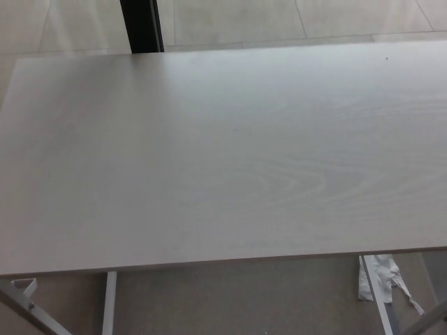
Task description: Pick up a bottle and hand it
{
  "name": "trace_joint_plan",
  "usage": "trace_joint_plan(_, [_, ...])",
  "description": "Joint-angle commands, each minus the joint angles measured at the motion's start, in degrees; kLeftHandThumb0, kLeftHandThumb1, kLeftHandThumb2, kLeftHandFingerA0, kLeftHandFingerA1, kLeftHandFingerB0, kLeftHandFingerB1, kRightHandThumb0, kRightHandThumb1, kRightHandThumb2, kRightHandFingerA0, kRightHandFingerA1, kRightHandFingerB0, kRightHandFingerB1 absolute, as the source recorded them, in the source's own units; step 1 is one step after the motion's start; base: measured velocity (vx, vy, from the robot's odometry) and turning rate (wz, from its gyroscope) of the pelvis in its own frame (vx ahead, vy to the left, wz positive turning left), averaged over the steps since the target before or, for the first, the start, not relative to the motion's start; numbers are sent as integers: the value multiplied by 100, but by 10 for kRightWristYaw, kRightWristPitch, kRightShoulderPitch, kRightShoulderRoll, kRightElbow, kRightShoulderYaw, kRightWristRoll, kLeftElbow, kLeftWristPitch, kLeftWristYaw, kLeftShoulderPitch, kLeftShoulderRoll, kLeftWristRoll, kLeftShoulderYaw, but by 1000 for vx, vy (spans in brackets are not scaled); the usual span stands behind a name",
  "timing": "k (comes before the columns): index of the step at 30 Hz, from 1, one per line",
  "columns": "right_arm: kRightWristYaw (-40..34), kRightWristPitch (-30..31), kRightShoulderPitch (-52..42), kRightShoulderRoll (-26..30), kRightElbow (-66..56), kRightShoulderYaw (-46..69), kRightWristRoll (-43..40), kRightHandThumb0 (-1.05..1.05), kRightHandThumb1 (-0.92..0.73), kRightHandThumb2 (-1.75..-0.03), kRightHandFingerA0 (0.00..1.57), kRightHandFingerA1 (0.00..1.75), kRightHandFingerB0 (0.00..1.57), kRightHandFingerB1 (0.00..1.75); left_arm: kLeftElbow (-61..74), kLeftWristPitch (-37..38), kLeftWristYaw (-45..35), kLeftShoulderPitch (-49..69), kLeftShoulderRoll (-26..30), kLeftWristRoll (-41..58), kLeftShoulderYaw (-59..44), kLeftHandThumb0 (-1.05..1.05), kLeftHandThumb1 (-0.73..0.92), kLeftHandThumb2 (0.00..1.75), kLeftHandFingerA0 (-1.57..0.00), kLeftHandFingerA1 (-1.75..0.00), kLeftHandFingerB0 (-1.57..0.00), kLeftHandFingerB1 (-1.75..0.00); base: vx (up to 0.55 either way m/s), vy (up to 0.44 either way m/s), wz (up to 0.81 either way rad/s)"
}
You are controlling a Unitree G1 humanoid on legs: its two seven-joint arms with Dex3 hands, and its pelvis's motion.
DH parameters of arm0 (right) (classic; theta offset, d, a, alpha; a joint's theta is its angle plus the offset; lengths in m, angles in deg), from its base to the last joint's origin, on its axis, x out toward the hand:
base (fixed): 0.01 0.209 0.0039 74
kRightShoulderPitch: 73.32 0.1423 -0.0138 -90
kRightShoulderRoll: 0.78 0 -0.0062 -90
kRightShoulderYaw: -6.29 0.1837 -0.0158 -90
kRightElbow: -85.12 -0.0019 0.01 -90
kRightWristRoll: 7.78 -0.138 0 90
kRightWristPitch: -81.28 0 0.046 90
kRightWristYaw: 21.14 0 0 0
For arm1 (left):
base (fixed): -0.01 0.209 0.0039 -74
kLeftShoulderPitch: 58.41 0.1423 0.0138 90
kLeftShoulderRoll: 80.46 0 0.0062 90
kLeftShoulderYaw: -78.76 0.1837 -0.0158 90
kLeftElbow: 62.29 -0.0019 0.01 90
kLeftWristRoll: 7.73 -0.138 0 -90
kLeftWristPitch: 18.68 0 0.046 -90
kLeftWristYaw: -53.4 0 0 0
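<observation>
Head view: pale wood-grain table (223,160) fills the frame, with no bottle and neither robot hand showing.

By my reading, the hand-over seems already done; no bottle is left on the table in view. Both hands lie outside the frame, so their fingers cannot be judged. A dark post (142,25) stands upper left; crumpled white scrap (380,276) lies lower right on the floor.
</observation>
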Motion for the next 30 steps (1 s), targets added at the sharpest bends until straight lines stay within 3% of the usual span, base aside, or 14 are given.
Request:
trace_joint_plan(1, [29,-46,-17,18,6,8,-7,-53,-57,-57,54,77,35,46,-46,55,-95,-9,40,21,-1,-64,45,84,-29,-72,-29,-54,0,0,0])
trace_joint_plan(3, [30,-48,-18,16,5,10,-10,-55,-40,-86,70,99,31,57,-43,63,-101,-7,41,21,2,-64,48,86,-41,-77,-29,-54,0,0,0])
trace_joint_plan(4, [33,-47,-20,17,3,12,-11,-54,-57,-56,60,106,37,47,-45,58,-95,-7,41,21,2,-59,46,88,-46,-77,-26,-54,0,0,0])
trace_joint_plan(8, [35,-48,-28,18,-1,16,-13,-56,-56,-57,60,81,37,47,-62,74,-104,-10,42,23,3,-63,45,85,-45,-77,-27,-54,0,0,0])
trace_joint_plan(10, [38,-49,-33,19,-2,17,-14,-57,-41,-87,76,96,31,57,-77,69,-99,-18,45,28,-1,-57,42,86,-58,-79,-25,-53,0,0,0])
trace_joint_plan(11, [43,-48,-48,21,-13,21,-17,-56,-57,-57,52,89,35,47,-72,62,-92,-12,40,35,-9,-60,41,86,-71,-83,-24,-54,0,0,0])
trace_joint_plan(12, [42,-50,-57,20,-18,22,-18,-58,-43,-84,61,89,31,56,-68,69,-94,-8,36,42,-15,-61,43,86,-71,-84,-28,-54,0,0,0])
trace_joint_plan(14, [48,-46,-77,18,-26,33,-28,-53,-55,-58,80,118,36,49,-62,76,-95,7,31,45,-20,-61,42,87,-62,-80,-24,-53,0,0,0])
trace_joint_plan(15, [54,-47,-87,17,-27,38,-33,-58,-43,-83,95,118,31,56,-58,87,-95,14,29,43,-19,-63,43,87,-60,-79,-25,-53,0,0,0])
trace_joint_plan(16, [58,-52,-94,16,-26,40,-33,-55,-55,-57,58,99,36,48,-55,91,-96,19,28,43,-19,-59,41,88,-65,-81,-24,-54,0,0,0])
trace_joint_plan(19, [65,-62,-118,17,-32,48,-35,-56,-55,-57,61,86,37,47,-36,91,-101,38,21,47,-20,-61,42,88,-68,-82,-25,-55,0,0,0])
trace_joint_plan(21, [77,-59,-140,20,-49,64,-48,-52,-55,-56,70,94,37,45,-20,70,-101,43,8,61,-27,-62,54,57,-60,-75,-31,-47,0,0,0])
trace_joint_plan(22, [63,-57,-151,24,-59,64,-37,-57,-52,-58,94,140,37,43,-20,76,-108,47,3,64,-28,-62,53,56,-57,-76,-30,-47,0,0,0])
trace_joint_plan(30, [89,-65,-216,28,-104,86,-45,-59,-45,-82,93,111,29,52,-14,118,-136,107,-9,73,-47,-63,41,87,-65,-82,-24,-56,0,0,0])
